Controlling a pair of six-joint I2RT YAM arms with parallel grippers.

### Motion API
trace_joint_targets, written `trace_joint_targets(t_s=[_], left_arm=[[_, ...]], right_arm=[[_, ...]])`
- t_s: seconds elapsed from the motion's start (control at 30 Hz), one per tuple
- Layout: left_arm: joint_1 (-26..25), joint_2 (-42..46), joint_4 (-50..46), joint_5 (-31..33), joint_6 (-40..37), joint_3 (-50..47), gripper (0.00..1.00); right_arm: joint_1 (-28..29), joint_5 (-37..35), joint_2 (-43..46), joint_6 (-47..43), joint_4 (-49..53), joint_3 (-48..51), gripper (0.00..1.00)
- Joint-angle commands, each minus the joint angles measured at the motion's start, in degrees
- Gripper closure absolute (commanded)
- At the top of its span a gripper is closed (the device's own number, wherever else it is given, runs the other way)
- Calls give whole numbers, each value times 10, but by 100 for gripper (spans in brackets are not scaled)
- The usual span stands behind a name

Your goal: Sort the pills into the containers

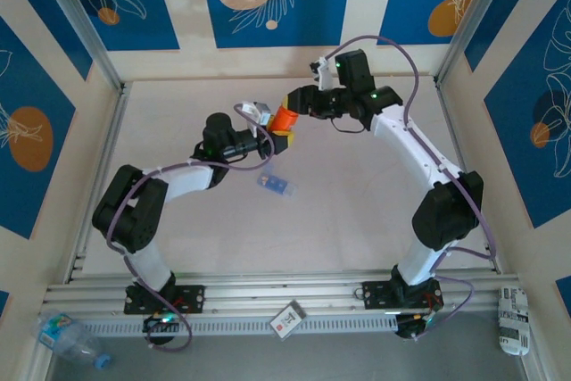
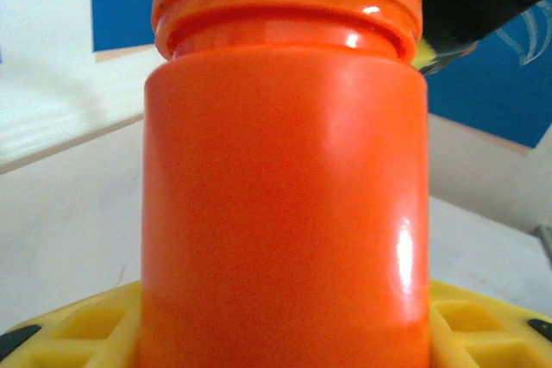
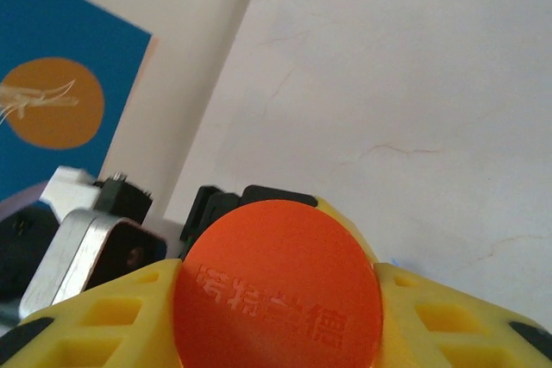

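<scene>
I see a pale table (image 1: 357, 211). In the right wrist view its top has thin cracks. A small blue pill box (image 1: 275, 183) lies flat on it, near the middle and a bit to the left. The box sits slanted. Metal rails (image 1: 285, 292) run along the near edge of the table. In front of the rails is a grey strip (image 1: 357, 354). On it I see a white card (image 1: 287, 319), a clear plastic bottle (image 1: 67, 336) on its side at the left, and a white packet (image 1: 513, 318) at the right.

Small flat translucent blue pill box (image 1: 275, 183), lying on table (image 1: 357, 220) nr centre, long axis diag., compartments unclear
</scene>
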State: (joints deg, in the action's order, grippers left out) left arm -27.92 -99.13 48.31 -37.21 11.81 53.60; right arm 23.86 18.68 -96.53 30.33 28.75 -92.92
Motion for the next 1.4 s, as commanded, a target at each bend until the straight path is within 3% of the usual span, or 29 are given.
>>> trace_joint_targets(t_s=[0.0,0.23,0.63,1.0,1.23,1.37], left_arm=[[-11,41,69,53,-32,19,100],[-12,38,53,42,-40,18,100],[-13,29,51,45,-43,10,100],[-13,22,60,45,-37,3,100],[-13,16,68,35,-29,6,100],[-12,14,70,27,-28,9,100]], right_arm=[[37,-55,1,55,25,35,82],[47,-95,-2,42,48,13,81],[31,-100,-3,29,87,-52,64],[17,-103,9,26,107,-88,41],[4,-96,35,15,103,-75,17],[-5,-77,56,-4,90,-61,13]])
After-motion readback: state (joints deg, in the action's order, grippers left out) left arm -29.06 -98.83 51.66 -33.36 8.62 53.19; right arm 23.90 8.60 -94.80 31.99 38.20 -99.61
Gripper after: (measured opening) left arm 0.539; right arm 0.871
